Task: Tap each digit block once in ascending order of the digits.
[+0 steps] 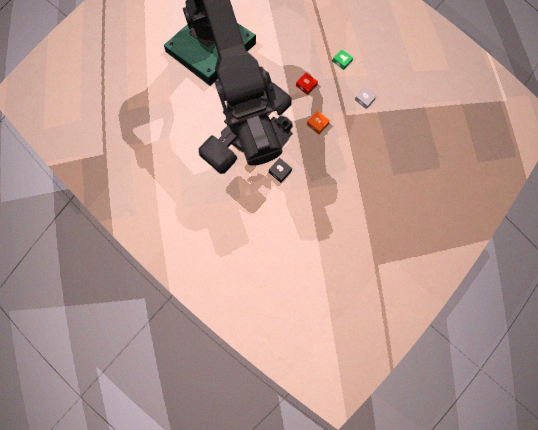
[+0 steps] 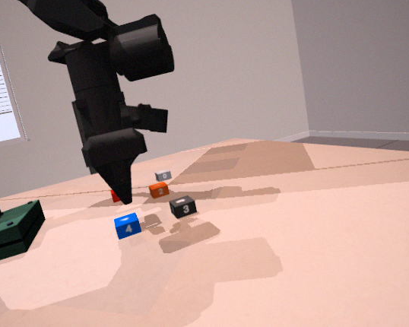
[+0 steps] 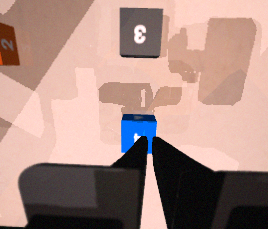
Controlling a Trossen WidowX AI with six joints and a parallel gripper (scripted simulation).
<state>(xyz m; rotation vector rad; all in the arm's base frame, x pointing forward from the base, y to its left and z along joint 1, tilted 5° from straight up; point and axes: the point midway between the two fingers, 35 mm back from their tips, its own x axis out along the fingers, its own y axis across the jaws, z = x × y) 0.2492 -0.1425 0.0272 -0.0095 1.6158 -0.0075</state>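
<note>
The end effector [image 1: 249, 127] [image 2: 128, 202] [image 3: 149, 142] is clenched, its two fingers pointing down with only a thin slit between the tips, and it grasps nothing. In the exterior view the tips hang just above the blue block [image 2: 128, 226] [image 3: 135, 131], apart from it. From the wrist, they overlap the near edge of that block's top, where a white 4 shows; the same digit is plain on its side.

The blue block lies flat on the desk [image 1: 262, 295] [image 2: 328, 243] [image 3: 66, 124], hidden under the arm [image 1: 222, 15] [image 2: 62, 7] in the top view. Near it sits the black block [image 1: 280, 170] [image 2: 182, 207] [image 3: 140, 32], marked 3, beside the shadows of the end effector. The orange block [image 1: 318, 122] [image 2: 159, 190] [image 3: 3, 44], marked 2, lies farther along, and the grey block [image 1: 365, 97] [image 2: 163, 176], marked 0, is beyond that.

The red block [image 1: 307, 83] [image 2: 115, 196] is partly hidden behind the fingertips in the exterior view; its digit is too small to read surely. The green block [image 1: 342, 59] lies between the red and grey ones, off to the side away from the end effector. All six blocks stand apart from one another. The arm rises from a dark green base [image 1: 211, 73] [image 2: 36, 214].
</note>
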